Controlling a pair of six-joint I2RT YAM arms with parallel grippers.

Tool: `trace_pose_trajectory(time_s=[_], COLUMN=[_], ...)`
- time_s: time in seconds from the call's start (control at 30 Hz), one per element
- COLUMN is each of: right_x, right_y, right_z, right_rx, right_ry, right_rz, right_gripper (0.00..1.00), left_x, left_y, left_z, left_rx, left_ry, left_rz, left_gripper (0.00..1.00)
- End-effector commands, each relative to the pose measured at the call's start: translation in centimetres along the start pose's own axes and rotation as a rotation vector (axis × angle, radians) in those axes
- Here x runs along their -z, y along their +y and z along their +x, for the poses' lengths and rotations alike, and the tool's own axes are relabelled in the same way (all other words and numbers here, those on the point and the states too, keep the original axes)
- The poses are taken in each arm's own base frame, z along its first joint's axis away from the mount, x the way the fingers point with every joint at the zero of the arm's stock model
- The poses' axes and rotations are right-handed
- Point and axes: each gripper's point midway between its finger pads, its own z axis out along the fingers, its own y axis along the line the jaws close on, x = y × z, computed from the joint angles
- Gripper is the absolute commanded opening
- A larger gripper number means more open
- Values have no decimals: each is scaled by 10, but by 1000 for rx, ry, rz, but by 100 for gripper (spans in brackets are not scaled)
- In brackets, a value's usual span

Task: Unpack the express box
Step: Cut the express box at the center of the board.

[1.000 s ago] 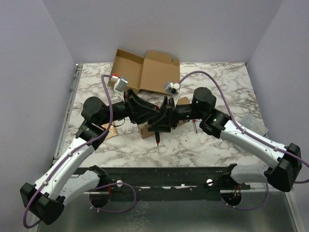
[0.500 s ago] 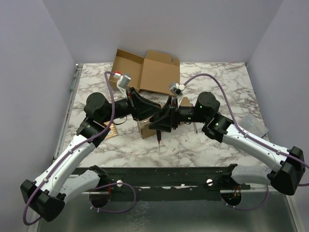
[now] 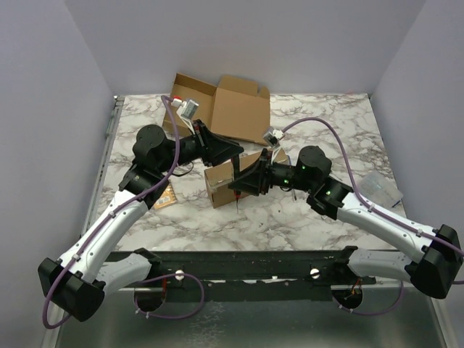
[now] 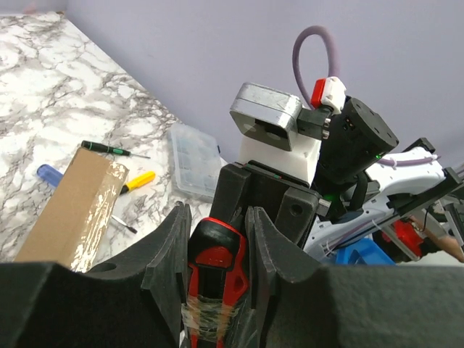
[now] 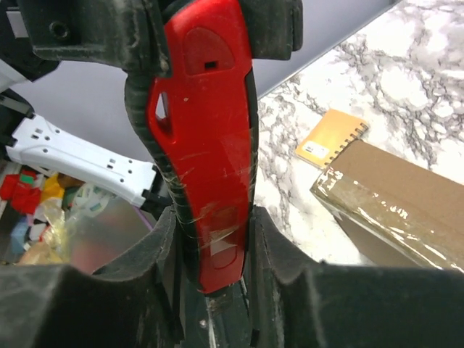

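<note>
Left gripper (image 4: 215, 217) and right gripper (image 5: 214, 225) clamp opposite ends of the red knife (image 5: 206, 130), stretched between them.

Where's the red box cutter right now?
In both wrist views the red box cutter is clamped between the left end effector and the right end effector, held up just beside the taped cardboard box.

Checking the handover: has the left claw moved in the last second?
Yes. The left claw has shifted farther from the robot, toward the open cardboard box.
</note>
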Motion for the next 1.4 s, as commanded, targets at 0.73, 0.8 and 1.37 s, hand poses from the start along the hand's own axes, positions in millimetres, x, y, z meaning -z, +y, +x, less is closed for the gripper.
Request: trace_pose_trajectory(time_s=[0.73, 0.8, 1.37], right_x=[-1, -1, 119], right_y=[16, 14, -132], right_z=[-39, -33, 1], right_rx=[87, 78, -292], right_ry=[-100, -84, -158], right_rz=[-36, -32, 1114], right_gripper=[0, 1, 84], left_x=[-8, -6, 77], left_y=[-1, 6, 43], left_z=[26, 19, -32], left_rx=[-173, -212, -498], left_ry=[54, 46, -229], left_rz=[-85, -136, -545], left_gripper=[44, 25, 0])
